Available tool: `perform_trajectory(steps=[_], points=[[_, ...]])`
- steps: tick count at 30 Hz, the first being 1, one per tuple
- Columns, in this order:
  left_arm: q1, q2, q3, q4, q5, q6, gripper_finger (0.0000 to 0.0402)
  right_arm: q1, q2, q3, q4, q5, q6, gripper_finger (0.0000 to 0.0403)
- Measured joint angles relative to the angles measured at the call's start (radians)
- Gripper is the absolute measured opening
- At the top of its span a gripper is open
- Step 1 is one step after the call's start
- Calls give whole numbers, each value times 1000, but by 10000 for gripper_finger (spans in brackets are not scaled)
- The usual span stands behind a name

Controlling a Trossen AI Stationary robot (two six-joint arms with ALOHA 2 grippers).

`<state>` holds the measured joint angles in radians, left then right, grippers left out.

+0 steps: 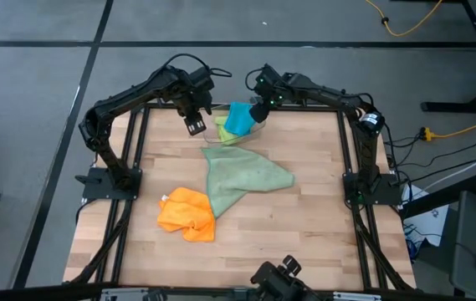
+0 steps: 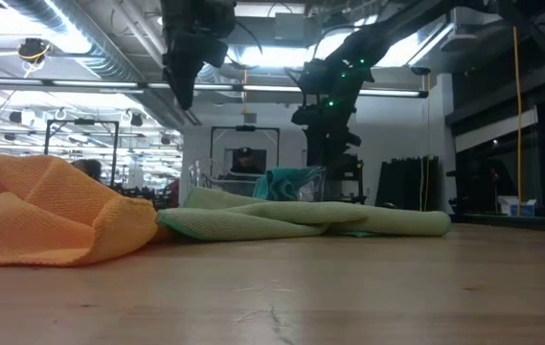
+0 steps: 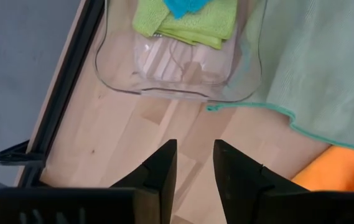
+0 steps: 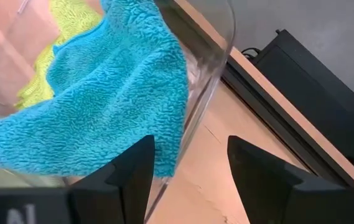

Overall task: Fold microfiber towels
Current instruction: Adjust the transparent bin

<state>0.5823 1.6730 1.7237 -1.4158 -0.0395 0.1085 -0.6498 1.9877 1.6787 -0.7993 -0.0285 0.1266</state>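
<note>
Wooden desk [image 1: 304,226] carries our pale sage green microfiber towel [image 1: 242,177] at centre and orange towel [image 1: 187,214] beside it; teal [image 1: 239,119] and lime [image 1: 225,130] towels sit in the clear plastic bin [image 3: 177,74] at the far edge. Right gripper [image 4: 189,165] hovers open, empty, straddling the bin's rim; left gripper [image 3: 194,163] hovers nearly closed, empty. Risk: closing could clamp the bin wall.

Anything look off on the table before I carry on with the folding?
The teal towel hangs over the clear bin's rim instead of lying inside with the lime towel. The orange towel and sage towel lie crumpled and overlapping.
</note>
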Motion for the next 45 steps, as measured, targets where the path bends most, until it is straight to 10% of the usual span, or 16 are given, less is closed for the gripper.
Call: perform_trajectory(steps=[17,45], points=[[0,0,0,23,0,1,97,47,0,0,-15,-70,-4,200],[0,0,0,27,0,1,97,57,39,48,-13,5,-84,19]])
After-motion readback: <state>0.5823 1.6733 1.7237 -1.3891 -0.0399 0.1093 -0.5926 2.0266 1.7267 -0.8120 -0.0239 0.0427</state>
